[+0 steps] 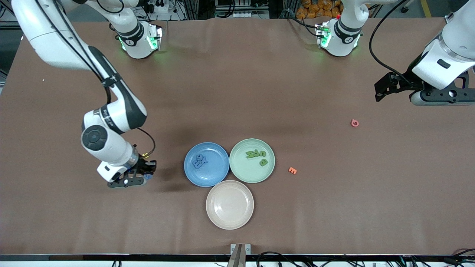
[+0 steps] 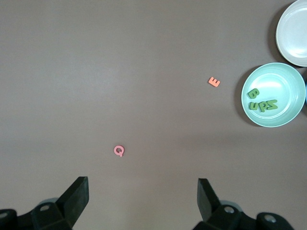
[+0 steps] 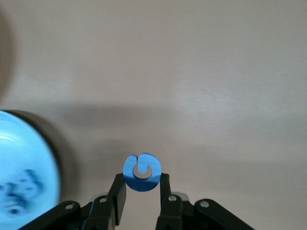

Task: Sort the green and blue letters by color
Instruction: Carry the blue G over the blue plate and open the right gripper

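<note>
1. Blue G (image 3: 142, 171) sits pinched in the right gripper (image 1: 143, 177), over bare table beside the blue plate (image 1: 219, 174), toward the right arm's end.
2. Other blue letters (image 1: 199, 161) lie in that plate.
3. Green letters (image 1: 256, 155) lie in the green plate (image 1: 241, 172).
4. Left gripper (image 2: 143, 194) waits, jaws wide, over table near a pink letter (image 2: 119, 150).

Orange letter (image 1: 292, 170) reads E; pink letter (image 1: 354, 123) reads Q.
</note>
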You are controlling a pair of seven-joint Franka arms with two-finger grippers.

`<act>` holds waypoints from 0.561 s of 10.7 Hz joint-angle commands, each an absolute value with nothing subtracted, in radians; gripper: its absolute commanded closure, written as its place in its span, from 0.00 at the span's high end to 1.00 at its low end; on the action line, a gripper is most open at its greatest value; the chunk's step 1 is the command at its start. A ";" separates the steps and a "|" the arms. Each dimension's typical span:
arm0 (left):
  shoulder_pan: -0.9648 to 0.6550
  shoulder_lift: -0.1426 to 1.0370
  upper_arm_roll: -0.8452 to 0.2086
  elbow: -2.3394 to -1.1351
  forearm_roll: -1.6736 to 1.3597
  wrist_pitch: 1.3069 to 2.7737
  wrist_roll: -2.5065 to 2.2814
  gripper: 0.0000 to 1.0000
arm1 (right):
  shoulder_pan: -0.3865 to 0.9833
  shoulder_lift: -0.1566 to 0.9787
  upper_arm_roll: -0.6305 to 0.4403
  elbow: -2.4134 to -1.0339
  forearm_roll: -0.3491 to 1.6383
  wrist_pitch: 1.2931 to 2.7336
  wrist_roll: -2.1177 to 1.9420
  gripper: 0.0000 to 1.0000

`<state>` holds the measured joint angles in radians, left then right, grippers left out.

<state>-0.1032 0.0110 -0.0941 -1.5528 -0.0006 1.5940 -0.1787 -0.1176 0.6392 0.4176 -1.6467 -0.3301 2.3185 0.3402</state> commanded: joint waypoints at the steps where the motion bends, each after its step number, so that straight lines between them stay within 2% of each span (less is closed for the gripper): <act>1: -0.101 0.015 -0.095 -1.536 -0.006 1.575 -0.161 1.00 | -0.026 0.647 0.411 -1.592 -0.330 2.281 0.458 0.00; 6: -0.100 0.015 -0.095 -1.536 -0.006 1.575 -0.160 1.00 | 0.130 0.656 0.407 -1.548 -0.337 2.280 0.593 0.00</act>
<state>-0.1029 0.0110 -0.0941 -1.5529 -0.0006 1.5939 -0.1787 0.0674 0.6394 0.4161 -1.5985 -0.3300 2.2991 0.5268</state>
